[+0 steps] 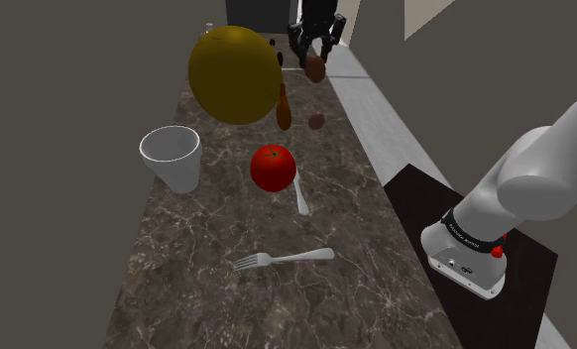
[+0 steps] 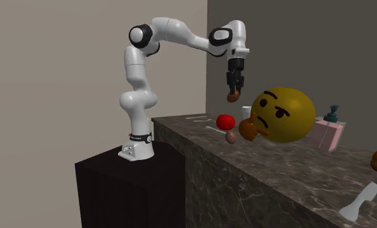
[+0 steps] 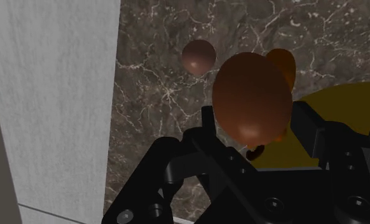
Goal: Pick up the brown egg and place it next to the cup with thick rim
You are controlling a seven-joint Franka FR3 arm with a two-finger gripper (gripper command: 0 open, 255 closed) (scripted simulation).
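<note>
A fork (image 1: 282, 259) lies at lower centre on a dark marble counter (image 1: 197, 297). A white cup (image 1: 172, 157) stands at middle left. At upper centre, above the counter, the black gripper (image 1: 315, 59) clasps the brown egg (image 1: 315, 69).

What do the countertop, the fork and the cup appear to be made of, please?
Countertop: dark polished stone, probably marble, judging by its pale veins. Fork: likely metal, light grey with slight sheen. Cup: plain matte white; material unclear.
</note>
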